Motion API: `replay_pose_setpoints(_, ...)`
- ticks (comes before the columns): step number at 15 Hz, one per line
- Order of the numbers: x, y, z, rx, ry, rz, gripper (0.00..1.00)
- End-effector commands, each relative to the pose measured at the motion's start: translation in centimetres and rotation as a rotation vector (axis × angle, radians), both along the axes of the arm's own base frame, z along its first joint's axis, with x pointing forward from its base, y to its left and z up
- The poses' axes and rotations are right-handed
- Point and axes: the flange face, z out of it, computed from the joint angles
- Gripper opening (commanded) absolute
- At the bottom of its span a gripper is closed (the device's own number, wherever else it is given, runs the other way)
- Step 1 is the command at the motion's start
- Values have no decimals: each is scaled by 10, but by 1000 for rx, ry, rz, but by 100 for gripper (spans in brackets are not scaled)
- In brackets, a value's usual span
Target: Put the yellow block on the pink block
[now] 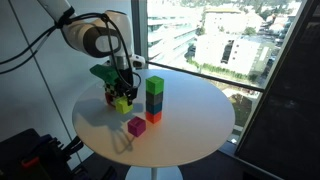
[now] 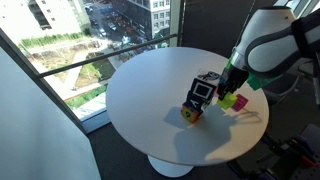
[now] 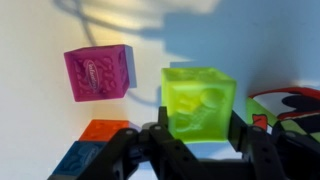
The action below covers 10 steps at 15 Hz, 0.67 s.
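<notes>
The yellow block (image 3: 198, 100) sits between my gripper's fingers (image 3: 196, 140), which are shut on its sides. It also shows in both exterior views (image 1: 122, 102) (image 2: 227, 100), low over the round white table (image 1: 190, 125). The pink block (image 3: 98, 72) lies alone on the table a little apart from the yellow block. It shows nearer the table's front edge in an exterior view (image 1: 136, 126) and just beyond the yellow block in an exterior view (image 2: 242, 101). My gripper (image 1: 122, 90) hangs from the arm above the yellow block.
A tall stack (image 1: 155, 100) with a green cube on top, a dark blue one in the middle and an orange-red one at the bottom stands beside my gripper; it also shows in an exterior view (image 2: 197, 98). A green and red object (image 1: 101, 73) lies behind. Windows border the table.
</notes>
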Motion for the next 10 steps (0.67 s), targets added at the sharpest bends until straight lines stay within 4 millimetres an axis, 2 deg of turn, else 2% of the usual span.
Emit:
replay_pose_setpoints(1, -2, -14, 14, -30, 1, -25, 32)
replay_pose_setpoints(10, -5, -42, 11, -56, 4, -30, 32)
